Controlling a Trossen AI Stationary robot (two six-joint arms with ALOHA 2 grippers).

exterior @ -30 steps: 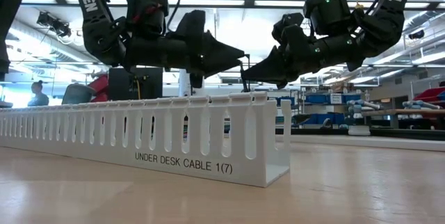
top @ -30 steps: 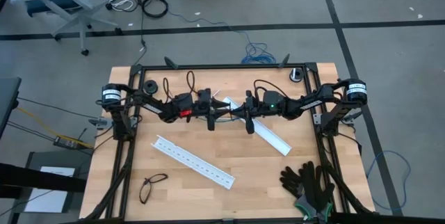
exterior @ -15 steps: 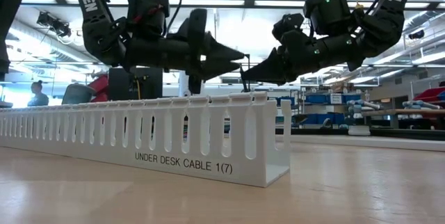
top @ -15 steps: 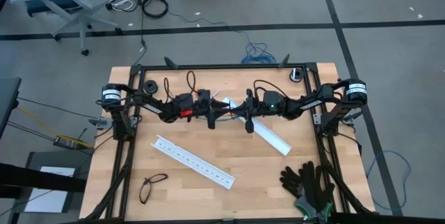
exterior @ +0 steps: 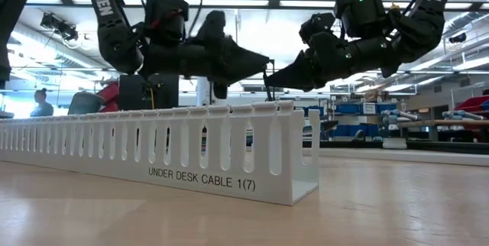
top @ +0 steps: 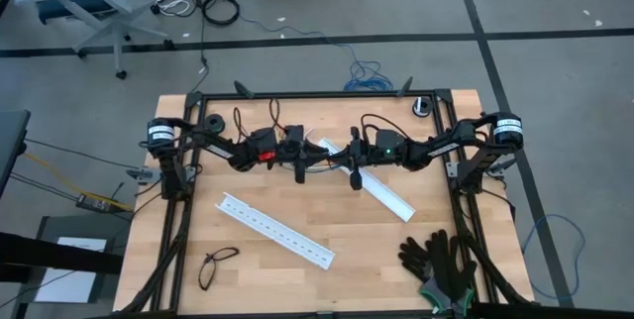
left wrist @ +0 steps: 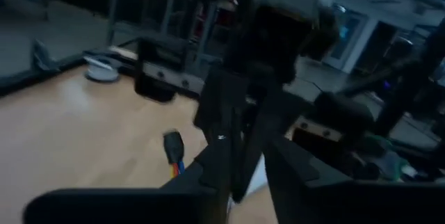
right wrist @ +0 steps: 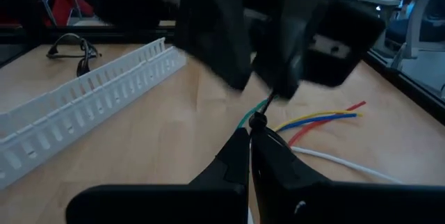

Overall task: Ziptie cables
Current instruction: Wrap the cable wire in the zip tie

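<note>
Right wrist view alone shows cables [right wrist: 316, 121] fanned beyond shut jaws

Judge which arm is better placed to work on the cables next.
Right, narrowly. The right gripper sits closed directly above the cables, whose ends fan out on the table. The left gripper meets it mid-table, equally close.

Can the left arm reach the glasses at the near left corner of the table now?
Probably yes. The glasses lie in the open on the left arm's side, nothing over them, but the left tool hangs at mid-table, close to the right tool, near the cables.
</note>
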